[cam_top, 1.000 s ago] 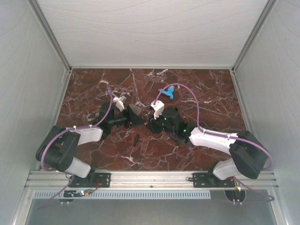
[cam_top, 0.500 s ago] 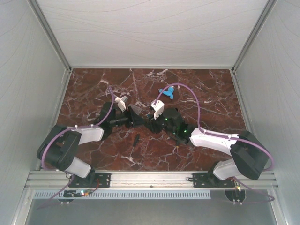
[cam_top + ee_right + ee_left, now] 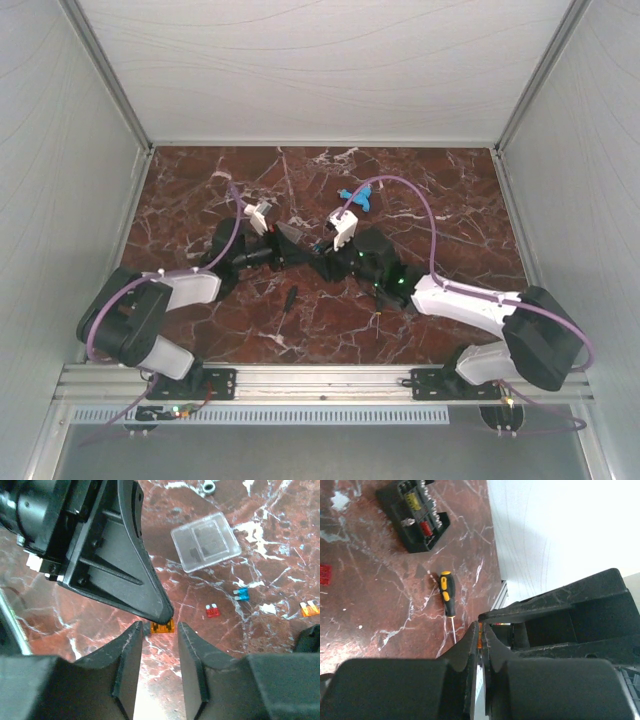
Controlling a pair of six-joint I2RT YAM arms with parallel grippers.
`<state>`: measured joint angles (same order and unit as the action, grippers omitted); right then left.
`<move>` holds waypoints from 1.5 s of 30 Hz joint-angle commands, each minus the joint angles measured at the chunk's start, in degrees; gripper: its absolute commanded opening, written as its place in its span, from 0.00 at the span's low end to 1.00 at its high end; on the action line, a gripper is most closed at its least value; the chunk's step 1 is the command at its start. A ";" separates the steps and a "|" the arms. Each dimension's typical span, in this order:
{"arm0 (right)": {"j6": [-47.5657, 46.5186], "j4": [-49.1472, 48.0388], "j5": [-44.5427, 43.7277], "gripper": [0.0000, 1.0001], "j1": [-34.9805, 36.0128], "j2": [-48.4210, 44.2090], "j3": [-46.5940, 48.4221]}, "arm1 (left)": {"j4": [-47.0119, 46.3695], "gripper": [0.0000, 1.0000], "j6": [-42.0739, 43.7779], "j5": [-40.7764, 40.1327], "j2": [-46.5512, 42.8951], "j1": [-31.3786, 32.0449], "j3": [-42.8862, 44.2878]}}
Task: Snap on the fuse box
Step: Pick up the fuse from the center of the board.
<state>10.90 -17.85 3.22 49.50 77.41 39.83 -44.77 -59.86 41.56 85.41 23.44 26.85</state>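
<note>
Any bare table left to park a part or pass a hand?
Free: far-left marble beyond the left arm; far-right corner past the blue piece; near strip beside the screwdriver. Crowded: centre, left fingers shut on an orange fuse just ahead of the open right fingers, clear lid and loose fuses alongside.

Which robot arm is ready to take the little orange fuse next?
Probably the right: the right gripper is open on either side of the orange fuse that the left gripper pinches at its tip.
</note>
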 commanded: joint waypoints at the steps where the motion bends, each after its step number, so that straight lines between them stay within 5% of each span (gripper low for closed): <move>1: 8.86 -3.98 2.81 0.34 -2.78 -5.18 -1.44 | -11.51 0.00 -5.82 -1.48 -3.97 0.47 -2.12; 9: 30.65 -14.70 13.08 0.38 -9.71 -8.72 -6.05 | -20.90 0.00 -12.95 -9.52 -11.99 0.84 -6.64; 16: 40.88 -27.64 16.18 0.38 -10.01 -7.70 -8.91 | -20.64 0.00 -14.05 -17.11 -18.52 3.59 -7.52; 31: 45.34 -37.61 18.87 0.35 -10.01 -7.02 -10.30 | -23.55 0.00 -16.51 -20.94 -18.95 7.69 -7.11; 45: 46.03 -41.89 19.70 0.16 -9.98 -5.62 -10.87 | -29.92 0.00 -20.67 -20.64 -15.62 9.15 -7.63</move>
<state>56.40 -54.28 22.02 39.46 71.40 29.63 -65.63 -76.97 21.34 68.60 31.92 19.16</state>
